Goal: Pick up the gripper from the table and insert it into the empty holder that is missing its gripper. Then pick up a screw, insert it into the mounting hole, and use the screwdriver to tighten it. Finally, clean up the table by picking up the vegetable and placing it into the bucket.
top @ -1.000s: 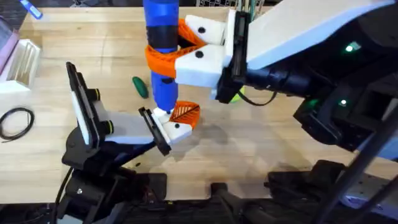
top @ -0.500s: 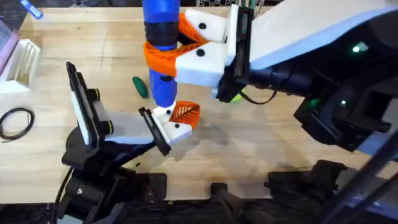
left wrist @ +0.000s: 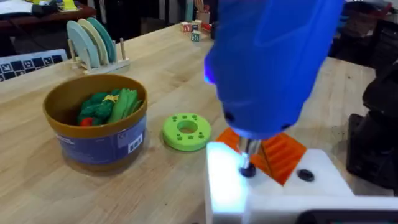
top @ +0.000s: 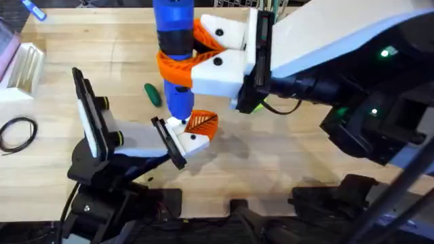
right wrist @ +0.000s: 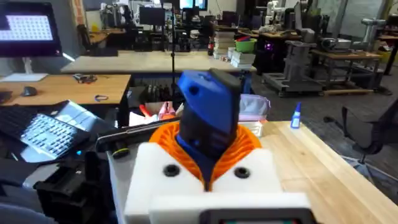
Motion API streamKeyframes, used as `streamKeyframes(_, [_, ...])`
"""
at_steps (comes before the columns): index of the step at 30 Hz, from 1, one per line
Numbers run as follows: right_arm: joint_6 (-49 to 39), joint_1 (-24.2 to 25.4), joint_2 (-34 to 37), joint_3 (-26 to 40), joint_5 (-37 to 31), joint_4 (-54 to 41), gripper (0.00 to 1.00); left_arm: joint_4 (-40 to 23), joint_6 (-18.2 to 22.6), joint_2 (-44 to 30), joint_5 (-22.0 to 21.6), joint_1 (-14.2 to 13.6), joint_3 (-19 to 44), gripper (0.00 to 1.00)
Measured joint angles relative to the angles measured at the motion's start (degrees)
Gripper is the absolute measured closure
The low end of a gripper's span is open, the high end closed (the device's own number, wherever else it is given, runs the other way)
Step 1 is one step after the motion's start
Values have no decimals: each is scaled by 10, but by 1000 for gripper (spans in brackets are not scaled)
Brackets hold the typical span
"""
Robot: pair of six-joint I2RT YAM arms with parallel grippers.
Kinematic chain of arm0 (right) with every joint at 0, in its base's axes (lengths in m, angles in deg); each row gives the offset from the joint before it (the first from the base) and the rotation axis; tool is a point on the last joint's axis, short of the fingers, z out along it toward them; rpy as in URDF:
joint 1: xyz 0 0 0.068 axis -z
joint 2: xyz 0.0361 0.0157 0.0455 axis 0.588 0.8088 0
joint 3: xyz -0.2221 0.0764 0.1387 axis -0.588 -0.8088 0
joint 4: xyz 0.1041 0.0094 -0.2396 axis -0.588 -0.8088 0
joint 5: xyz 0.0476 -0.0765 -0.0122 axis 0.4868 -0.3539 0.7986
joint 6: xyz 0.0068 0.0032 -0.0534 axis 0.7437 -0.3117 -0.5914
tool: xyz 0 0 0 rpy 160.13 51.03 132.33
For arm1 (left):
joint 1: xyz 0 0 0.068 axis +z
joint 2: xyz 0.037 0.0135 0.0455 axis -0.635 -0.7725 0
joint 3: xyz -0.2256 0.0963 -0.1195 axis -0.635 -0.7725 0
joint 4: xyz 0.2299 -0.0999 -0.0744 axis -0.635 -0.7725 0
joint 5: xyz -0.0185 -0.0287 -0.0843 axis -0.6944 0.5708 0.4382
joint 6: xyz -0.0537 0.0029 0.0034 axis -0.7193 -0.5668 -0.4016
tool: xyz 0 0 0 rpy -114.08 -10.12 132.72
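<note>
My right gripper (top: 178,61) is shut on the blue screwdriver (top: 175,41), holding it upright; its orange pads (right wrist: 249,142) clamp the barrel (right wrist: 208,118). The screwdriver's metal tip (left wrist: 247,167) rests on the white holder (left wrist: 273,193) at my left gripper (top: 178,141). The orange ribbed gripper (top: 201,123) sits on that holder (top: 192,140), right beside the tip. A dark green vegetable (top: 153,94) lies on the table just left of the screwdriver. The bucket (left wrist: 99,140), yellow-brown rim and blue label, holds toy vegetables and stands behind the holder.
A bright green disc (left wrist: 186,130) lies between bucket and holder; it peeks out under the right arm (top: 258,105). A white rack (top: 24,64) and a black cable loop (top: 17,132) sit at the table's left. A dish rack (left wrist: 93,40) stands behind the bucket.
The screwdriver's upper end has tipped slightly to the left. The tip stays on the holder and the left arm has not moved.
</note>
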Motion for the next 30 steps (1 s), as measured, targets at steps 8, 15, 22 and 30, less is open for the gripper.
streamKeyframes(8, [0,0,0,0,0,0,978,0,0,0,0,0,0,985])
streamKeyframes(15, [0,0,-1,0,0,-3,978,0,0,0,0,0,0,985])
streamKeyframes(22, [0,0,-11,0,1,-10,978,0,0,0,0,0,0,985])
streamKeyframes(30, [0,0,-11,0,2,-16,978,0,0,0,0,0,0,985])
